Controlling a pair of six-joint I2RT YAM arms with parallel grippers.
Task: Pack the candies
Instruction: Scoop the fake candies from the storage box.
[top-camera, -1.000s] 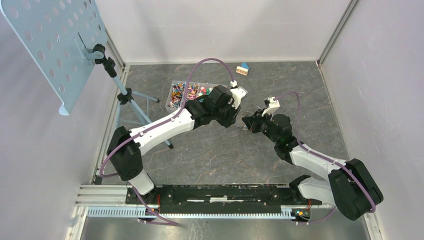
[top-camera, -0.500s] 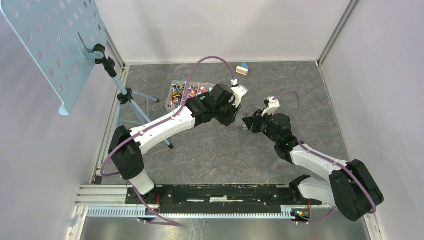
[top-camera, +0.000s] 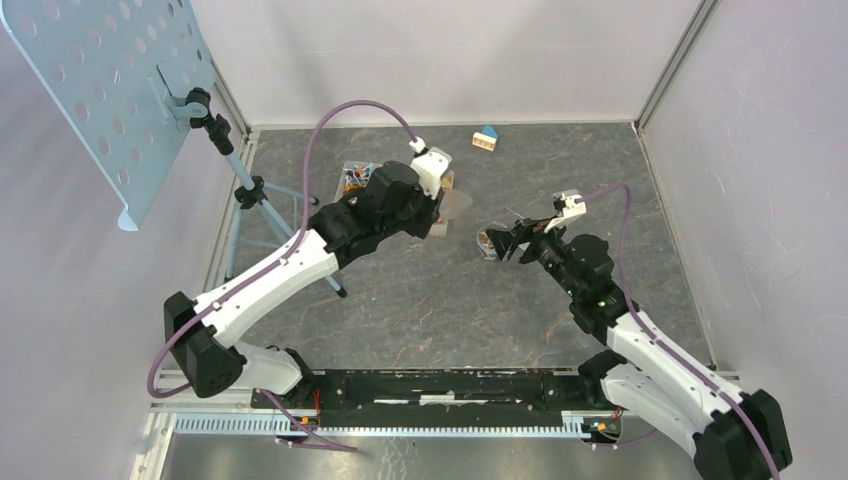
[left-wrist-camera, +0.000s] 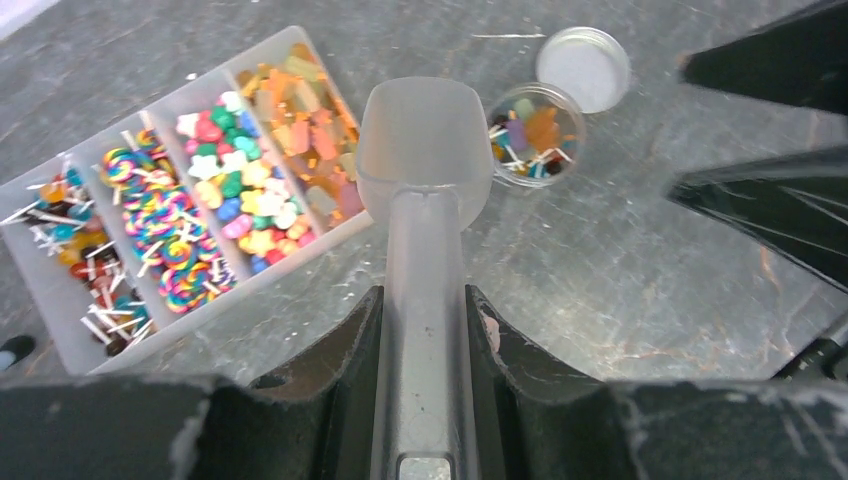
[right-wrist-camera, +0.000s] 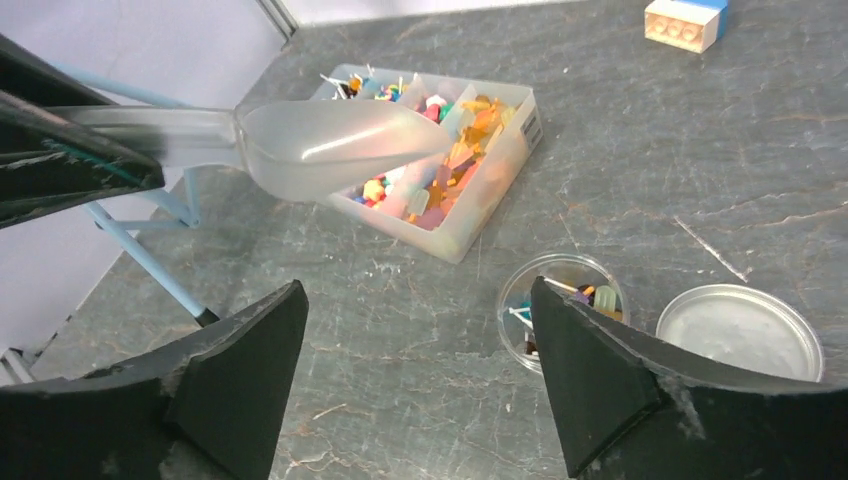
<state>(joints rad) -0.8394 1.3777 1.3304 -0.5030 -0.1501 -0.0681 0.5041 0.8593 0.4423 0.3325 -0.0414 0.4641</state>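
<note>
Candies (left-wrist-camera: 235, 190) in mixed colours fill the compartments of a clear tray (left-wrist-camera: 60, 320). More candies lie in a small round clear jar (left-wrist-camera: 535, 132) on the table, with its lid (left-wrist-camera: 583, 67) beside it. My left gripper (left-wrist-camera: 424, 300) is shut on the handle of a translucent scoop (left-wrist-camera: 425, 140). The scoop's bowl hangs at the tray's right end, and no candy shows in it. My right gripper (right-wrist-camera: 415, 290) is open and holds nothing. It hovers just short of the jar (right-wrist-camera: 560, 290), and its right finger hides part of the jar's rim.
A small blue-roofed toy house (top-camera: 486, 138) stands at the back of the table. At the left a tripod stand (top-camera: 255, 200) carries a perforated panel (top-camera: 110, 80). White walls enclose the grey table on three sides.
My right gripper has opened wide and risen a little. My left arm has risen with the scoop and shifted a little towards the tray.
</note>
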